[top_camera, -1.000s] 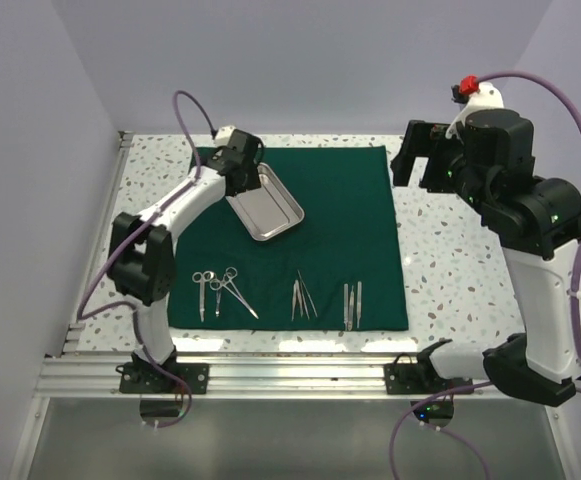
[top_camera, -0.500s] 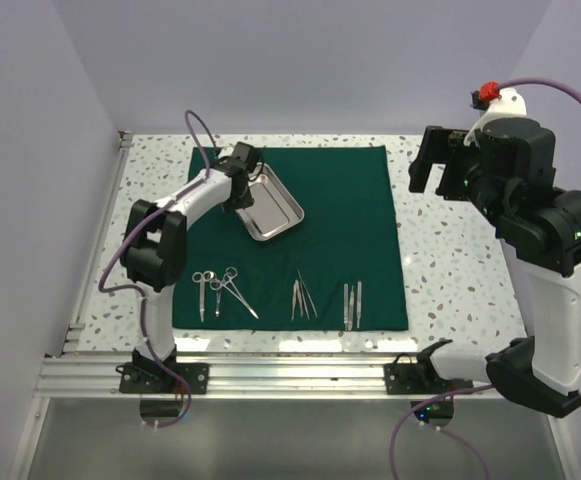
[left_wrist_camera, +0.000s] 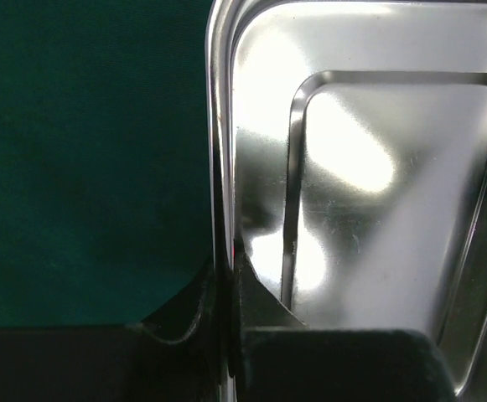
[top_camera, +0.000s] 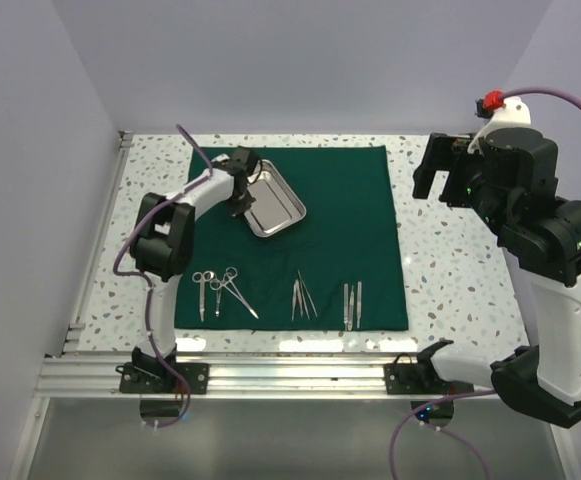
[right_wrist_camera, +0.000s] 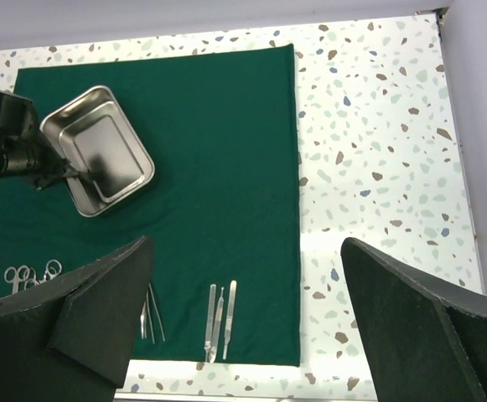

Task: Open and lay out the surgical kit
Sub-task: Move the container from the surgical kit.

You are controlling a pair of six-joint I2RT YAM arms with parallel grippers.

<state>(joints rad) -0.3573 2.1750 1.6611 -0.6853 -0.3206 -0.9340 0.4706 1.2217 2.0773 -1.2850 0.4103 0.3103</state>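
Observation:
The dark green cloth (top_camera: 340, 220) lies spread flat on the table. The shiny steel tray (top_camera: 275, 198) sits on its far left part, turned at an angle. My left gripper (top_camera: 241, 197) is shut on the tray's left rim; the wrist view shows both fingers pinching the thin rim (left_wrist_camera: 220, 167), with the gripper (left_wrist_camera: 226, 272) at the frame's bottom. Along the cloth's near edge lie scissors and forceps (top_camera: 216, 291), tweezers (top_camera: 303, 297) and slim steel handles (top_camera: 352, 303). My right gripper (top_camera: 438, 172) hangs open high over the table's right side, holding nothing (right_wrist_camera: 245, 243).
Bare speckled tabletop (top_camera: 450, 260) runs right of the cloth. A metal rail (top_camera: 270, 375) borders the near edge, and walls close in the left and back. The right wrist view looks down on the tray (right_wrist_camera: 101, 151) and the handles (right_wrist_camera: 220, 322).
My left gripper has come down beside the tray and shut on its left rim; the tray has shifted slightly. The right arm has drawn back to the right, still open.

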